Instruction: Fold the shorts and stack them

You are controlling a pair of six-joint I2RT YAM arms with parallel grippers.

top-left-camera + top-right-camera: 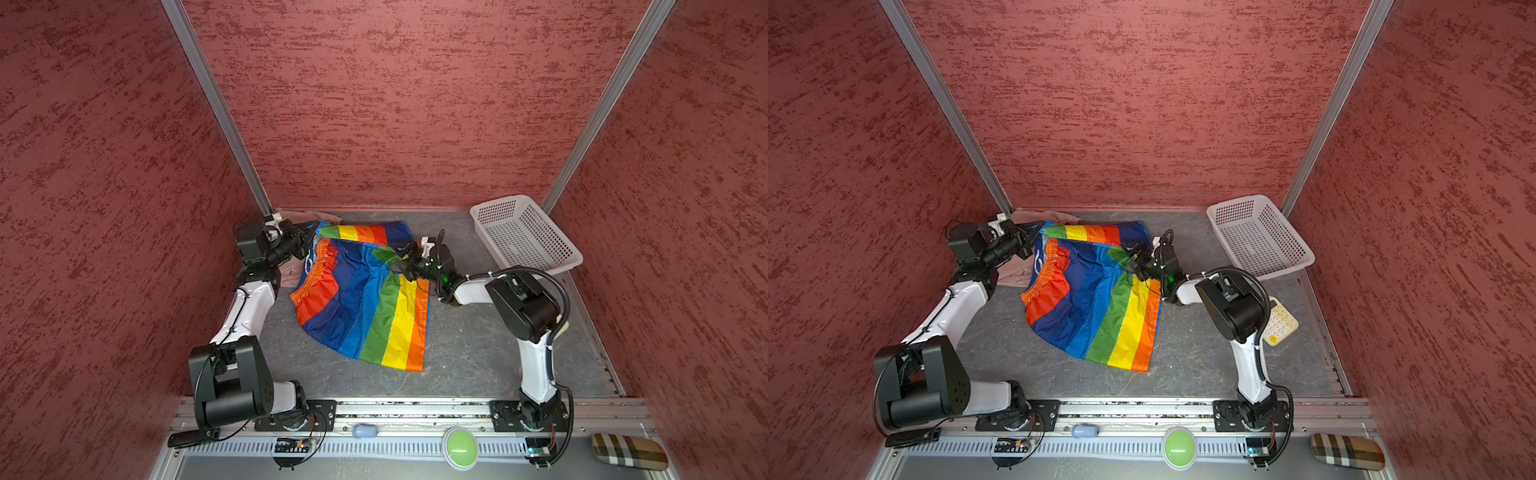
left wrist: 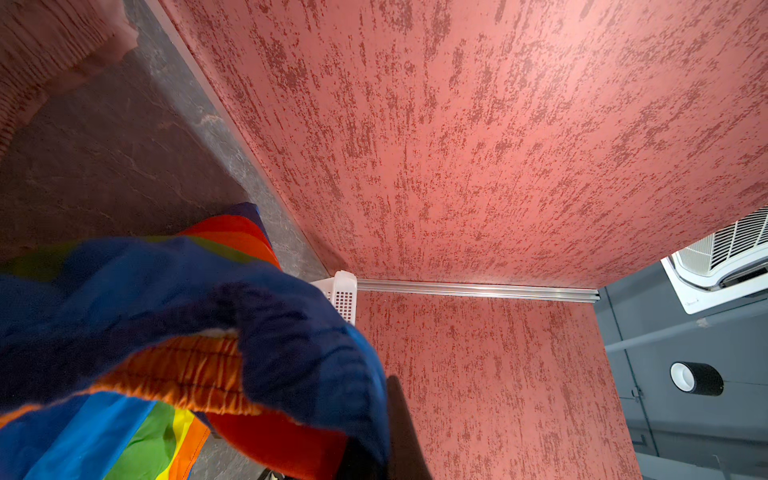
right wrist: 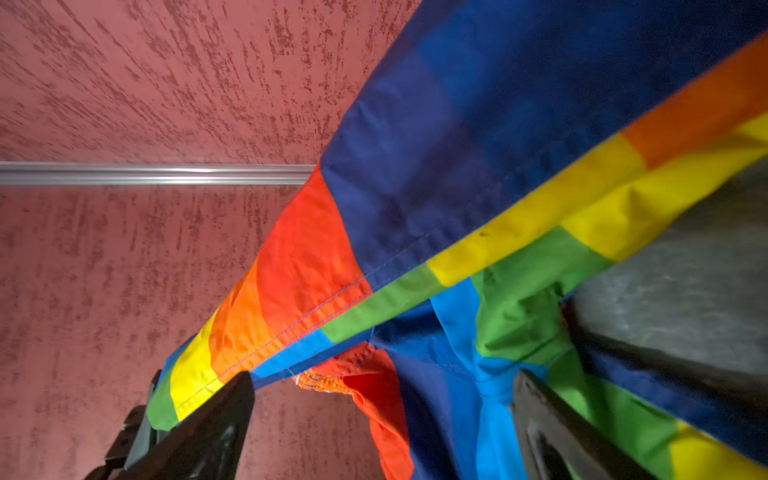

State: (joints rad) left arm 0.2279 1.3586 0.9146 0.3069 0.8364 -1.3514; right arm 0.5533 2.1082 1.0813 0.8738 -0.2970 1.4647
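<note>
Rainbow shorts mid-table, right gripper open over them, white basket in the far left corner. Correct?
No: the white basket sits in the far right corner, as both top views show. The rainbow shorts do lie mid-table, with the right gripper open over them.

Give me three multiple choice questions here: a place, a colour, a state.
1. Where does the white basket stand?
A. far right corner of the table
B. between the arm bases
C. near left corner

2. What colour is the round button at the front?
A. red
B. green
C. blue

3. How is the right end effector?
A. shut on the basket
B. shut, empty
C. open

Answers: 1 A, it stands by the far right walls; 2 B, green dome; 3 C, its fingers stand apart.
</note>
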